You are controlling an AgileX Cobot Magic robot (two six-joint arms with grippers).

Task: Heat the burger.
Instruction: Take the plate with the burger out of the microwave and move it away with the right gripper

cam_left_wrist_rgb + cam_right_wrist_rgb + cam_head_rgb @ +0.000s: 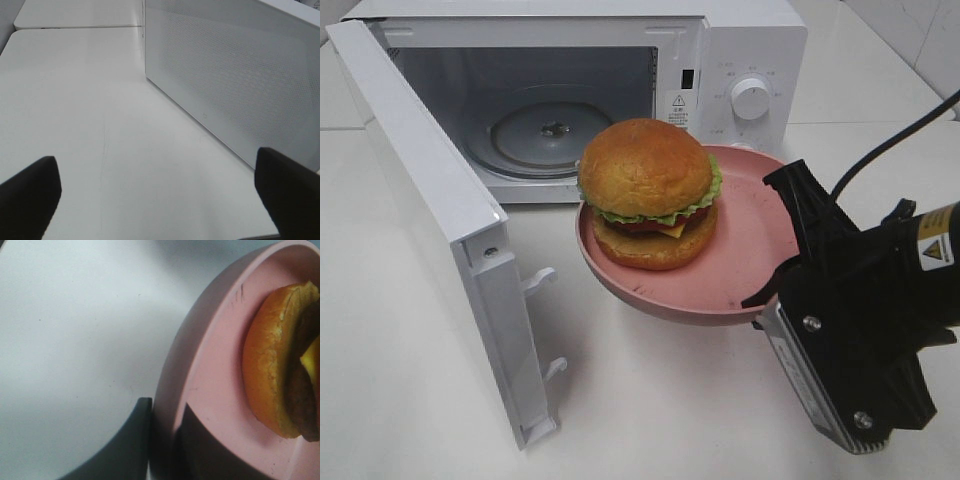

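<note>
The burger [650, 195], with golden-brown buns, green lettuce, tomato and cheese, sits on a round pink plate [740, 265]. The plate hangs tilted above the table, just in front of the open microwave [740, 60]. My right gripper [775, 290] is shut on the plate's near right rim. In the right wrist view, the right gripper [165, 435] clamps the pink plate's rim [200, 390], one dark finger on each side, with the burger's bottom bun [270, 370] close by. The left gripper [160, 200] stands open over bare table, nothing between its fingers, and is out of the exterior high view.
The microwave door [430, 200] swings out to the left, towards the table's front. A glass turntable [545, 135] lies inside the cavity. A white perforated microwave panel [235, 75] stands near the left gripper. White table [650, 400] surrounds everything.
</note>
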